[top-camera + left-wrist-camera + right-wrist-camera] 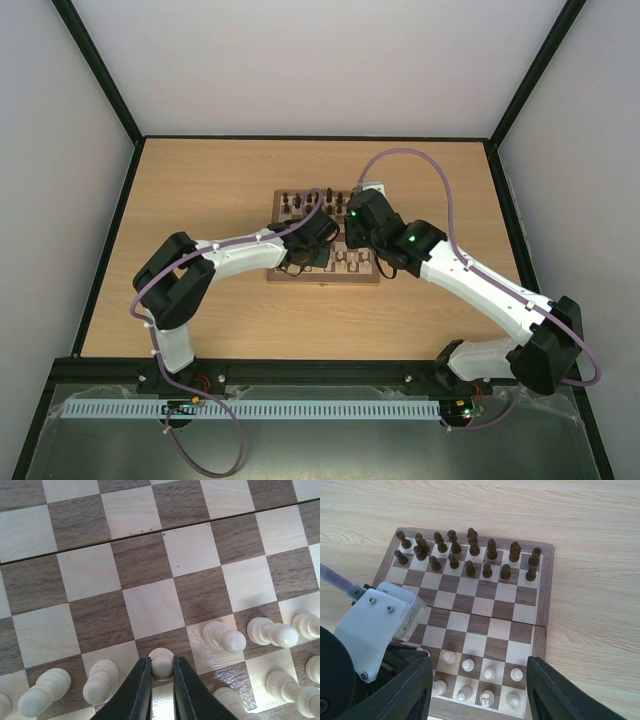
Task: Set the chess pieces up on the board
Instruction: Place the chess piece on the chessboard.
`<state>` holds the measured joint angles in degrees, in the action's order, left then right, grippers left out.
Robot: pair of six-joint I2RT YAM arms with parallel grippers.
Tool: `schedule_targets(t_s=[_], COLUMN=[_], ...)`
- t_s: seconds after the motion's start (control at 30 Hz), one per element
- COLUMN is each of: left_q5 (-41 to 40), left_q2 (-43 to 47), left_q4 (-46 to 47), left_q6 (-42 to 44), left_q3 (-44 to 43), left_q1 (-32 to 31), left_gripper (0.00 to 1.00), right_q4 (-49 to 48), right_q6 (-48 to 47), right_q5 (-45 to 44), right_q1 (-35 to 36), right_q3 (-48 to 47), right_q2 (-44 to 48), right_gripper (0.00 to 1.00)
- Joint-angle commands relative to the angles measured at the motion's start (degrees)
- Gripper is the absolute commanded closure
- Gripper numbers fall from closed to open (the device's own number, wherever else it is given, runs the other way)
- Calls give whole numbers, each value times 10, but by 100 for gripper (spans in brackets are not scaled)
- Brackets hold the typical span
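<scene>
One pale pawn [161, 655] is pinched between the left gripper's [161, 661] fingers, over a dark square in the near pawn row of the board [150, 605]. The right gripper [480, 659] hangs spread and empty above. The placing step looks nearly done, so the next move is probably to release and lift straight up, clear of the neighbouring pawns [100, 682].

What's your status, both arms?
Left gripper shut on a pale pawn in the board's pawn row. Right gripper open, empty, above the board. Neighbouring pawns close on both sides.

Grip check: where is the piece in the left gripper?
Left wrist view, bottom centre: the pale piece is pinched by the left gripper, between two pale pawns.
</scene>
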<state>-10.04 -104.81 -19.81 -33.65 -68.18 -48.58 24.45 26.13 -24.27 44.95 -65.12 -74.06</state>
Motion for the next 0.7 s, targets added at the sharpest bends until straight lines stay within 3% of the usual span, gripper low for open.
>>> schedule_targets(t_s=[0.0,0.3,0.67], left_q5=[0,-4,-15], left_q2=[-6,3,30], left_q4=[1,-8,-12], left_q6=[-4,-8,-11], left_q3=[-2,-2,-2], left_q1=[-1,-1,-2], left_gripper=[88,73,71], right_q4=[2,2,2], right_q6=[-1,-1,-2], right_q5=[-1,2,5], right_q1=[-4,-3,-3], right_q3=[0,0,-2], right_q2=[-5,-7,-13], right_gripper=[48,48,48])
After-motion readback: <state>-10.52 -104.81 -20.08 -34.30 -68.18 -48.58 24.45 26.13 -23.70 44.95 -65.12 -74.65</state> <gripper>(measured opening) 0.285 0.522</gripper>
